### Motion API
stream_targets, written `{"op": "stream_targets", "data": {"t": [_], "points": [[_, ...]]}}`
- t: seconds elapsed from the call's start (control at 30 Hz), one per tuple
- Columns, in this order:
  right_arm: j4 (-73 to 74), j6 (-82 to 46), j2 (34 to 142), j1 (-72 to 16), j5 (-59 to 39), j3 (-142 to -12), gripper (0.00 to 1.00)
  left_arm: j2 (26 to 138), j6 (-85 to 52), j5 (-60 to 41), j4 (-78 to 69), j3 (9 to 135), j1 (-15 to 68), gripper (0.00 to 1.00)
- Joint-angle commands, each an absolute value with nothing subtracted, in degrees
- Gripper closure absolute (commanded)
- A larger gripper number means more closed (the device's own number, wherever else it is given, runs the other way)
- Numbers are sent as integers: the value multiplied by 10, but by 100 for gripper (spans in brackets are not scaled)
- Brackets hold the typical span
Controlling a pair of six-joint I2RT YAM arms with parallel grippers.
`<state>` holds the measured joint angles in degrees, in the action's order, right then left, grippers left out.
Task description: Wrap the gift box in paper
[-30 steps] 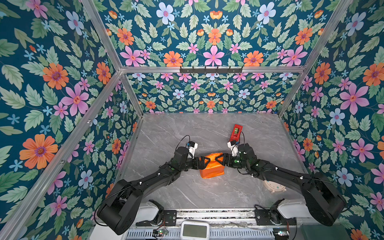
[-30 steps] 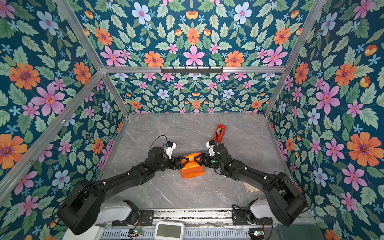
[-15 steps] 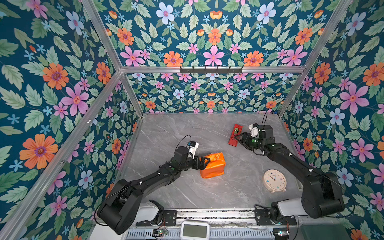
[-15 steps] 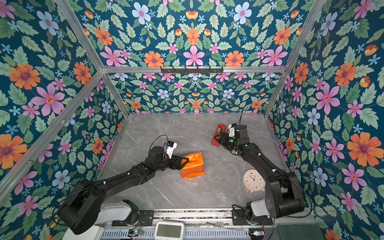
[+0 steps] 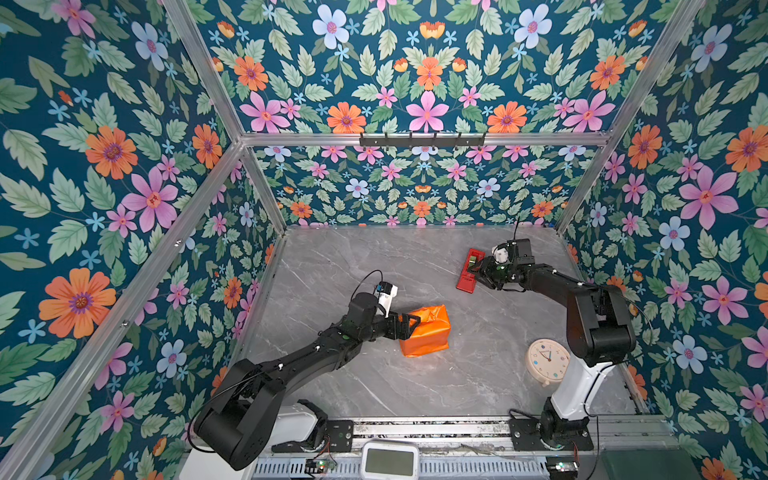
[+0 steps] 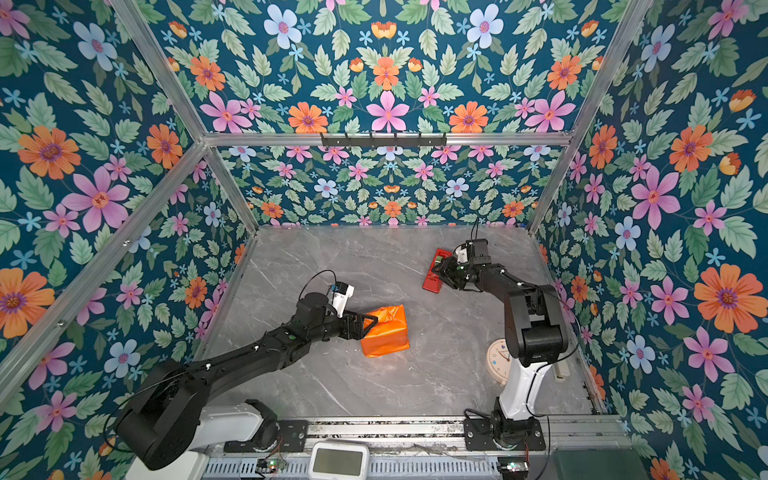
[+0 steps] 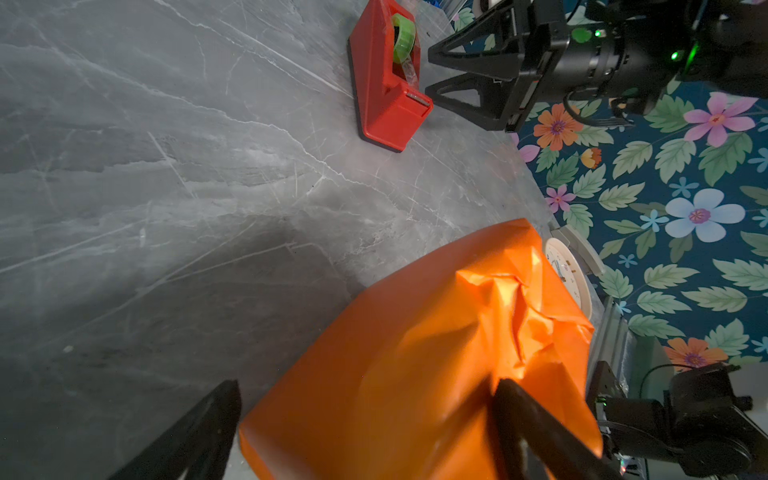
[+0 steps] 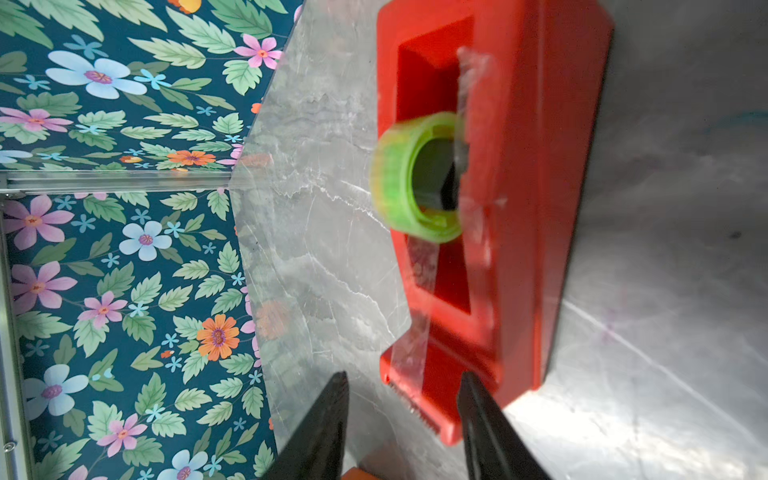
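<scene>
The paper (image 5: pixel 426 332) (image 6: pixel 384 332), glossy orange side out, is folded around a box shape on the grey table; the gift box itself is hidden inside it. A crumpled fold (image 7: pixel 519 299) shows on one end of the package. My left gripper (image 5: pixel 411 326) (image 7: pixel 368 386) is open wide at the package's left end, with one finger (image 7: pixel 523 411) lying on the paper and the other finger (image 7: pixel 208 428) beside it over the table. My right gripper (image 5: pixel 478 270) (image 8: pixel 405 376) is open at the back right, its jaws partly apart around the cutter end of a red tape dispenser (image 8: pixel 519 208).
The red tape dispenser (image 5: pixel 465 284) (image 6: pixel 432 282) (image 7: pixel 386 83) holds a green tape roll (image 8: pixel 415 183). A round cream clock (image 5: pixel 548 361) (image 7: pixel 569 270) lies by the right arm's base. Floral walls (image 5: pixel 249 270) close in the table on three sides.
My right gripper left the package, moved back and right to the tape dispenser, and its jaws narrowed. The left gripper stayed at the package's left end. The clock came into view.
</scene>
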<state>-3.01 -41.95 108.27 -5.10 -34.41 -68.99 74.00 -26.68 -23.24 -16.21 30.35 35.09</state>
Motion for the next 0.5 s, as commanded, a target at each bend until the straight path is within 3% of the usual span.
{"op": "stream_targets", "data": {"t": [0.0, 0.23, 0.47], "points": [[-22, -415, 1101, -51, -364, -700, 56, 744, -236, -217, -58, 296, 352, 4], [26, -451, 1144, -51, -397, -699, 66, 745, -235, -216, -57, 298, 352, 4], [116, -524, 1153, -46, -415, -666, 93, 742, -235, -216, -57, 297, 352, 4]]}}
